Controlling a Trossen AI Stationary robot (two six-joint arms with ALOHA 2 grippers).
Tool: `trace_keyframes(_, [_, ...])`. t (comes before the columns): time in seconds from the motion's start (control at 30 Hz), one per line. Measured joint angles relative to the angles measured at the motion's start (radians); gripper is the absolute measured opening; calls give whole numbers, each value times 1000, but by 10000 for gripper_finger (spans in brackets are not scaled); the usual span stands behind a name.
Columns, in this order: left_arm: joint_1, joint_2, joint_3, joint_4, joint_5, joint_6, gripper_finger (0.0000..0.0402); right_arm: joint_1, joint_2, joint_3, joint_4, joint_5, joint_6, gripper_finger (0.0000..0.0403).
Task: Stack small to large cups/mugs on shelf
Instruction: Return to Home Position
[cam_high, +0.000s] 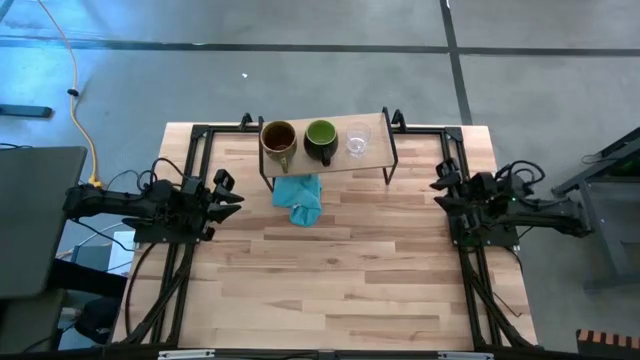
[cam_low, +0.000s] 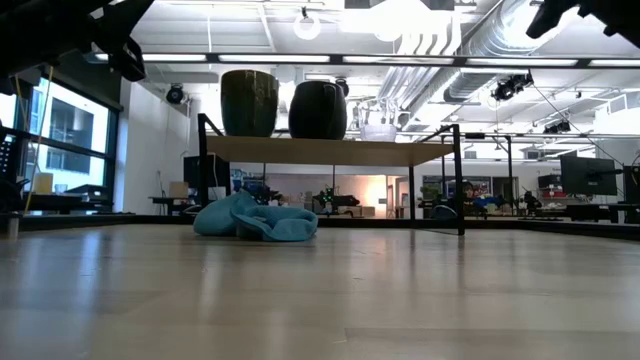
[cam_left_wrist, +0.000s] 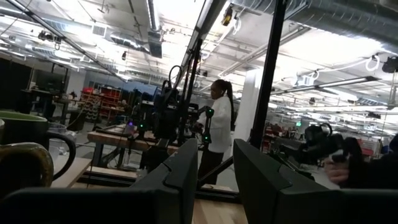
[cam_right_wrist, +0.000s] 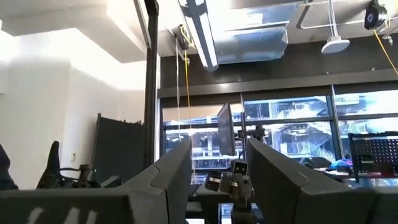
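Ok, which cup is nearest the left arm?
The brown mug, at the shelf's left end; green mug and glass cup stand farther right.

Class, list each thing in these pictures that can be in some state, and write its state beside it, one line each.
brown mug: upright on the shelf, empty
green mug: upright, mid-shelf, empty
glass cup: upright on the shelf, empty
shelf: standing, bearing all three vessels
teal cloth: crumpled, below the shelf's front edge
left pincer: open, empty, away from the shelf
right pincer: open, empty, away from the shelf
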Motion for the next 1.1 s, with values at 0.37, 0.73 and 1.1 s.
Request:
trace_keyframes(0.37, [0,0,0,-4,-3,1,90,0,1,-3,-124,8,-10,144])
trace_keyframes(0.73, [0,0,0,-9,-3,4,90,0,-1,-103,-36,9,7,144])
trace_keyframes(1.1, [0,0,0,-10,15,11,90,0,-1,-125,3,26,-10,144])
